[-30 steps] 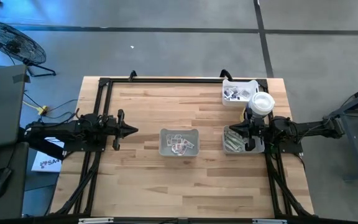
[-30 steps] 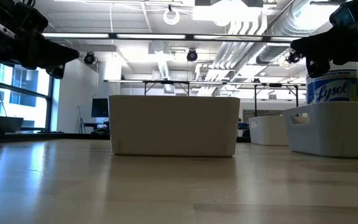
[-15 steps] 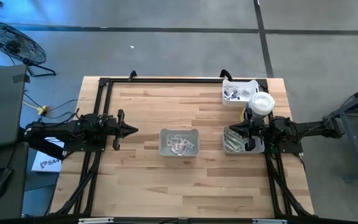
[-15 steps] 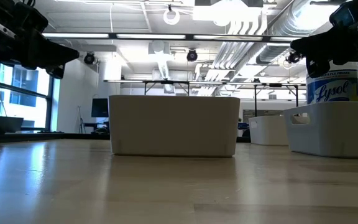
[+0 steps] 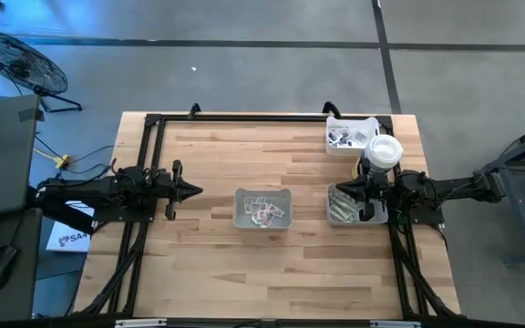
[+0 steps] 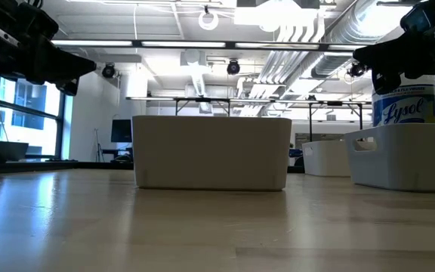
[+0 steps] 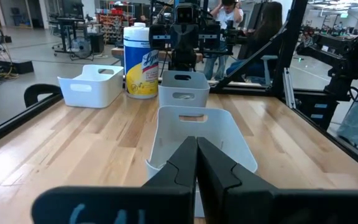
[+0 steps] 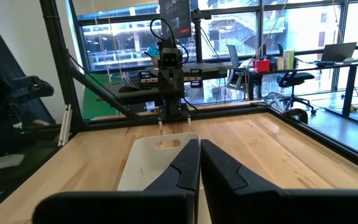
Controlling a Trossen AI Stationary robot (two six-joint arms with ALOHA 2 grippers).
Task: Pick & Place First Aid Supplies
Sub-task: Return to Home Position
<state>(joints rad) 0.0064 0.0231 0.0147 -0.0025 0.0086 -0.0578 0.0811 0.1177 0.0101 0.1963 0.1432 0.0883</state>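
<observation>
L pincer (image 7: 196, 140) & R pincer (image 8: 200, 143) both pressed together, above table (image 5: 208, 255)

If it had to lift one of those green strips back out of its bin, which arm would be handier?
Probably the right. The right gripper hangs above the right-hand bin holding the green strips. The left gripper waits across the table, beyond the middle bin.

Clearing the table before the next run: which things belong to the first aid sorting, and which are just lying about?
Job: pale packets, middle bin; green strips, right bin; dark-printed packets, white bin.
Lying about: wipes bottle; floor fan.
</observation>
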